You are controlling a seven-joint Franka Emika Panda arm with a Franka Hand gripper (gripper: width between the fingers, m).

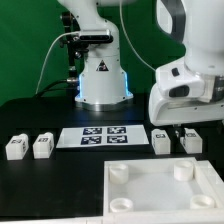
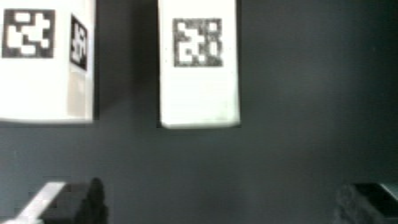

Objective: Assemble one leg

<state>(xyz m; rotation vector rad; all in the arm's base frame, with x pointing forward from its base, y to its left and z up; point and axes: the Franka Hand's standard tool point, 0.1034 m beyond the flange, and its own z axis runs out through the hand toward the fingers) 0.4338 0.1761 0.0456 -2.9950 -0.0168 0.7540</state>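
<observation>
1 tool (image 2: 217,203), 2 fingers spread wide with nothing pinched between them, hanging above the black counter (image 1: 40,120) on the exterior view's right. 4 white legs with black-and-white tags, all resting loose on the counter. First leg (image 1: 162,140) and second leg (image 1: 192,142) sit side by side, apart, just below the tool. Third leg (image 1: 15,147) and fourth leg (image 1: 42,146) sit on the exterior view's left. 1 marker board (image 1: 100,135) between the 2 pairs. 1 white plate (image 1: 155,190) with round corner sockets, nearest the camera.
</observation>
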